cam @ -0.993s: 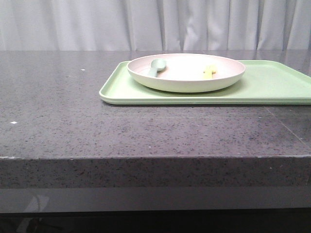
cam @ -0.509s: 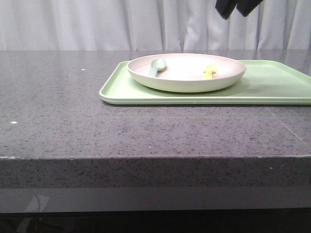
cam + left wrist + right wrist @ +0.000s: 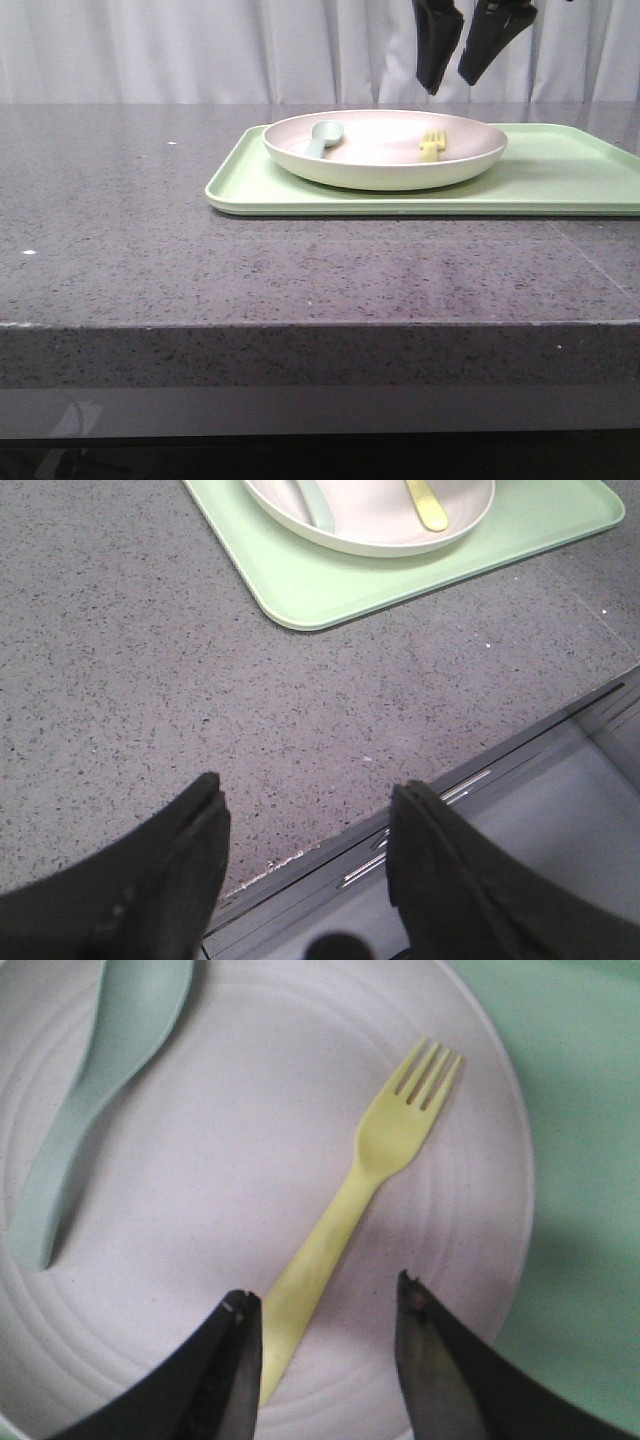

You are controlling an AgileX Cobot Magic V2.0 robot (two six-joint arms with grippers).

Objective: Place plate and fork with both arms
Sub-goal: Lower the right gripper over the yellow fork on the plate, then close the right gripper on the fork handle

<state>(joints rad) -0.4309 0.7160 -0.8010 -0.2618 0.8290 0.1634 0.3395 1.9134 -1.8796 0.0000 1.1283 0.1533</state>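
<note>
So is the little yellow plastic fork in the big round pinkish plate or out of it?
In. The small yellow plastic fork lies flat inside the round pinkish-cream plate.

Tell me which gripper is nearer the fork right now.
Right. The right gripper hangs open just above the fork, its fingers either side of the handle over the plate. The left gripper is open, off the tray, over the table's near edge.

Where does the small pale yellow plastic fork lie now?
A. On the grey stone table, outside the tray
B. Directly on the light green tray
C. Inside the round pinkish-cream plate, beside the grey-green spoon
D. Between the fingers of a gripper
C: the fork lies flat inside the plate, apart from the spoon, with the open right gripper above its handle.
</note>
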